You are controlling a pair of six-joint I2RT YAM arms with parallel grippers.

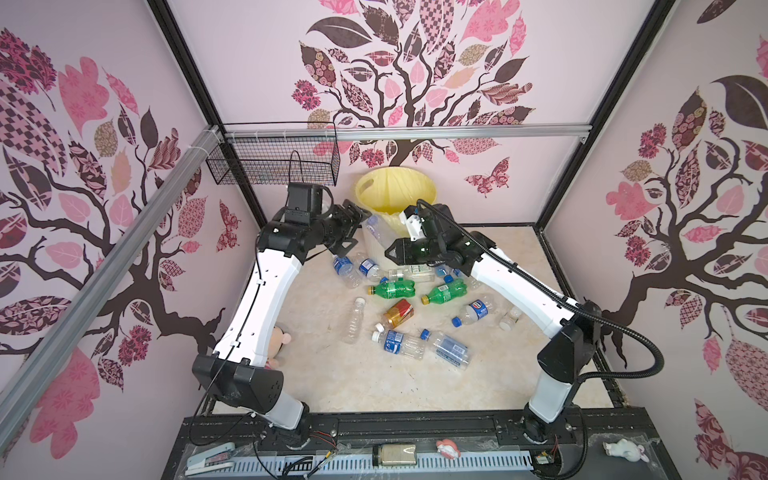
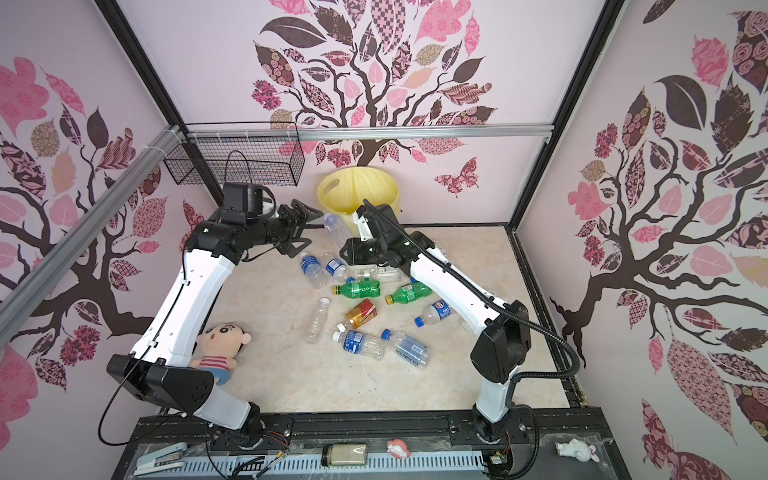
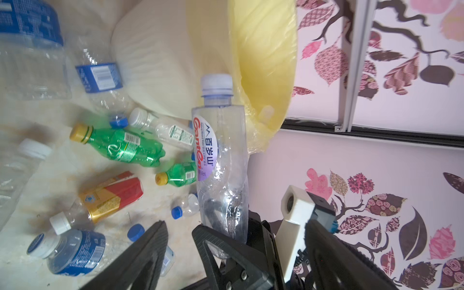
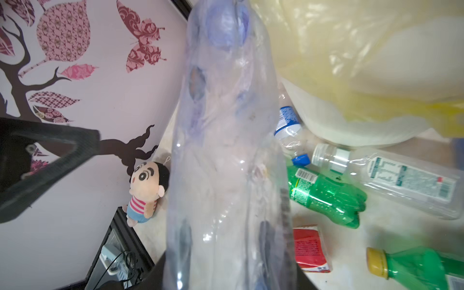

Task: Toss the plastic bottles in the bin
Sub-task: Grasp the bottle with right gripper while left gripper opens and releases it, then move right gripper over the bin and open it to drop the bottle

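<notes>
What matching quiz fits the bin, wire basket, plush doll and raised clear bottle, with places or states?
Things: 1 bin; 2 wire basket; 3 plush doll; 4 raised clear bottle.
States: A held in the right end effector; B hung on the back rail; C lined with a yellow bag; D lying beside the left arm.
Pairs: 1-C, 2-B, 3-D, 4-A.

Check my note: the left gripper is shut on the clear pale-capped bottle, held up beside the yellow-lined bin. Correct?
Not quite: it is the right gripper that is shut on the clear pale-capped bottle, held up beside the yellow-lined bin. The left wrist view shows it: the left gripper stands open, clear of the bottle.
</notes>
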